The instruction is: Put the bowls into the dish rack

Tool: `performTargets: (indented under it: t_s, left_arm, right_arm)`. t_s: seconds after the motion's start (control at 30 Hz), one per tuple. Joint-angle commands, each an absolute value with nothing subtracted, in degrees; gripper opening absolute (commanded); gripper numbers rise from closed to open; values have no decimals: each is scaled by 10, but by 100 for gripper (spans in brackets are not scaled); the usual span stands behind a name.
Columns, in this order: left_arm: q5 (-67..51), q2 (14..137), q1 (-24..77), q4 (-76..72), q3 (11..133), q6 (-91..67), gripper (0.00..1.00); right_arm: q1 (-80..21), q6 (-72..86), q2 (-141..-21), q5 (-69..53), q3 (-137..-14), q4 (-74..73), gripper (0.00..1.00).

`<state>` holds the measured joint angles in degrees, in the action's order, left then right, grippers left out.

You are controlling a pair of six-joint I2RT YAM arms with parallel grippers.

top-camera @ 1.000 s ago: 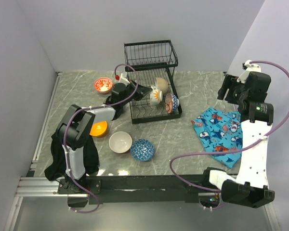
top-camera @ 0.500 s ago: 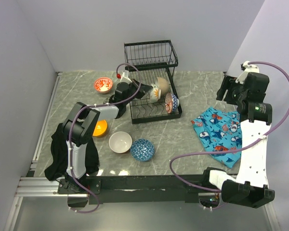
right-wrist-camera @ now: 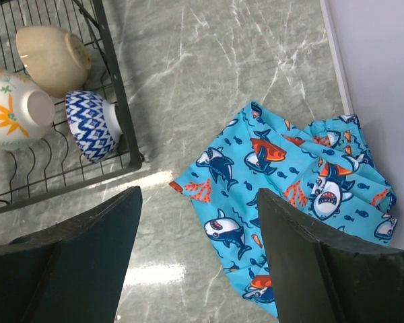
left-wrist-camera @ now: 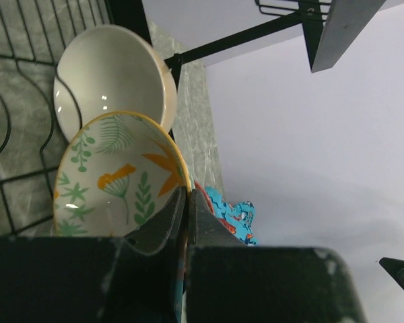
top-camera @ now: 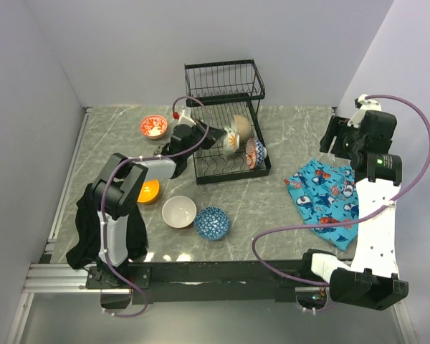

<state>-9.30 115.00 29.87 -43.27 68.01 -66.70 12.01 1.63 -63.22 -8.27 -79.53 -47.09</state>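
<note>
The black wire dish rack (top-camera: 226, 86) stands at the back centre. My left gripper (top-camera: 216, 135) reaches into its lower tray and is shut on the rim of a white bowl with orange and green leaves (left-wrist-camera: 114, 178), held on edge. A beige bowl (left-wrist-camera: 111, 74) stands just behind it and a blue zigzag bowl (top-camera: 255, 153) to its right. A red bowl (top-camera: 153, 127), an orange bowl (top-camera: 147, 191), a white bowl (top-camera: 179, 212) and a blue bowl (top-camera: 212, 223) sit on the table. My right gripper (top-camera: 337, 136) is open and empty, high above the table.
A blue whale-print cloth (top-camera: 326, 193) lies crumpled at the right, below my right gripper; it also shows in the right wrist view (right-wrist-camera: 283, 182). A black cloth (top-camera: 104, 236) lies by the left arm's base. Walls close the table on the left, back and right.
My left gripper has lowered the leaf-patterned bowl a little further into the rack's lower tray. The right arm has shifted slightly down.
</note>
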Motion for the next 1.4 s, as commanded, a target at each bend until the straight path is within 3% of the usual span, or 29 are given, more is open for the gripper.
performTargets:
  t_s: [0.0,0.33,0.83,1.37]
  left_arm:
    - [-101,1077,297,-474,657,-700,1]
    - [-91,1064,279,-460,660,-712,1]
    - [-29,1151,281,-381,773,-773,1]
    - [-28,1180,280,-374,780,-795,1]
  right_arm:
    - [116,17,-625,-86,-806,-449,77]
    - [110,12,-633,-83,-814,-450,77]
    - [104,-15,-643,-62,-830,-467,77]
    - [80,-35,-671,-38,-859,-473,77]
